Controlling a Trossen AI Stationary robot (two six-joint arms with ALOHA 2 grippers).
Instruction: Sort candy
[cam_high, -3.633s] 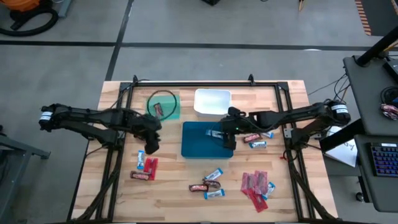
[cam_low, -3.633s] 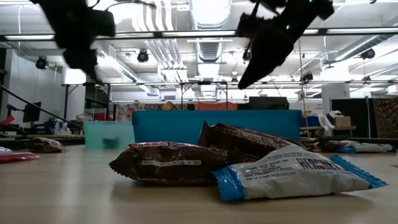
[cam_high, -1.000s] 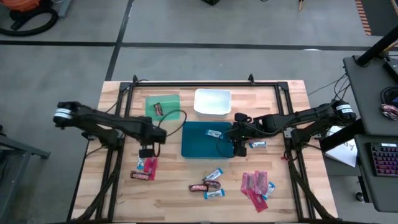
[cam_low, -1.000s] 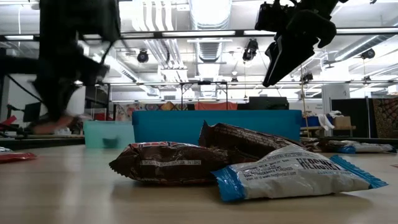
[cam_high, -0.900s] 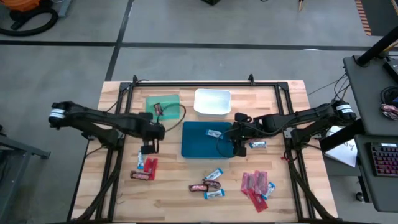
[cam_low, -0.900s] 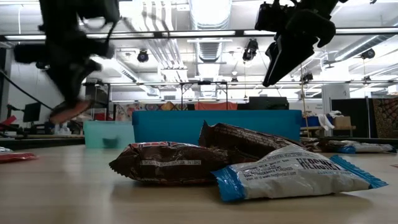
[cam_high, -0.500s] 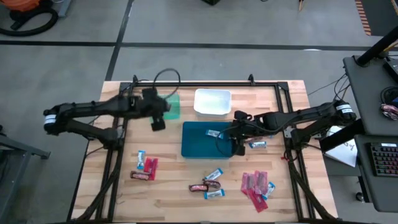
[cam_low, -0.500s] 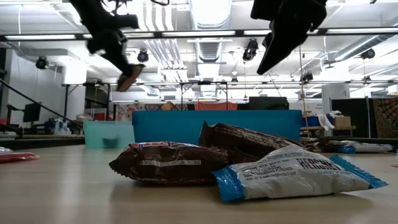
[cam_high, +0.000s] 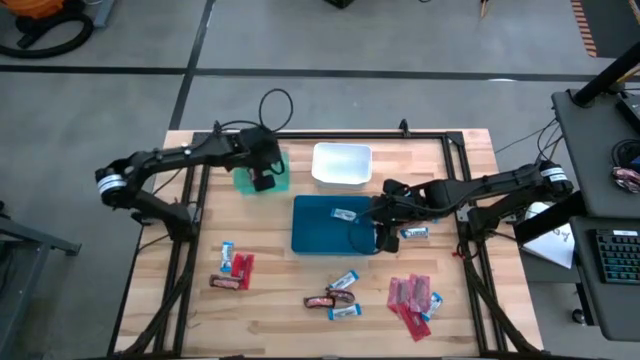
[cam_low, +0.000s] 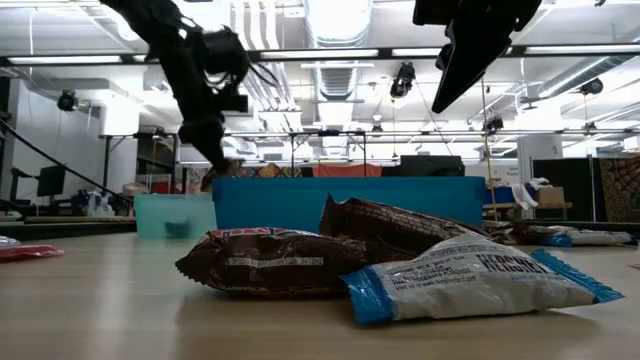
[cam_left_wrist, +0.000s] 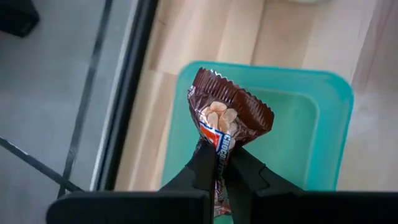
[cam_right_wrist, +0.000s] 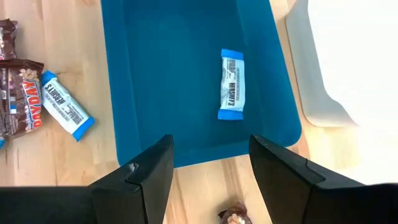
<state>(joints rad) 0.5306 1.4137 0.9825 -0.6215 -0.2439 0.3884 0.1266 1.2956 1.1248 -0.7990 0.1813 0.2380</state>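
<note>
floor (cam_high: 420, 40): grey concrete | desk (cam_high: 605, 150): dark, at right | ceiling lights (cam_low: 335, 20): bright, with ducts

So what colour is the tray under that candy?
Green plastic tray, clearest in the left wrist view.

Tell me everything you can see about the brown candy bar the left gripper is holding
The brown candy bar is a small dark brown wrapped bar with a crimped, fanned-out end and a printed patch showing peanuts plus a bit of red, white and blue lettering. The glossy wrapper is pinched between the shut fingers of the left gripper, its free end pointing away from the wrist. It hangs above the green tray at the table's back left, not touching it as far as the pictures show.
</note>
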